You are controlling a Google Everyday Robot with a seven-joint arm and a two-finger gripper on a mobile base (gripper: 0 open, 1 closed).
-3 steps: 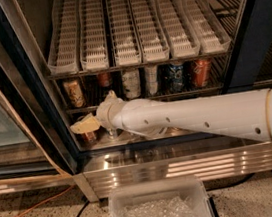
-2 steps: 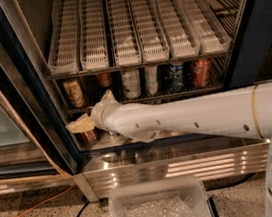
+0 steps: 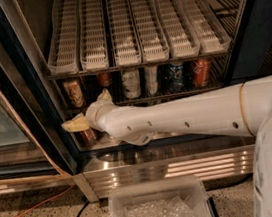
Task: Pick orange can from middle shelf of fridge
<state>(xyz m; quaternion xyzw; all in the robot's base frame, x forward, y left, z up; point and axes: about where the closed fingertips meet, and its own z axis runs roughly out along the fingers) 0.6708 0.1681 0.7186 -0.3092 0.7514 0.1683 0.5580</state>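
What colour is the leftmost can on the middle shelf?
The orange can is pale golden-tan, seen in the camera view; the gripper is just below it.

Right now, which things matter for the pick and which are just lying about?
Job: orange can, far left on middle shelf; fridge; tool, just below that can.
Lying about: red-orange can; coppery can; clear bin; orange cable.

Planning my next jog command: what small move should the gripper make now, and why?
Probably raise the gripper a little. It sits low at the left side of the fridge, below the middle shelf and near a coppery-red can, while the orange can stands just above it at that shelf's left end.
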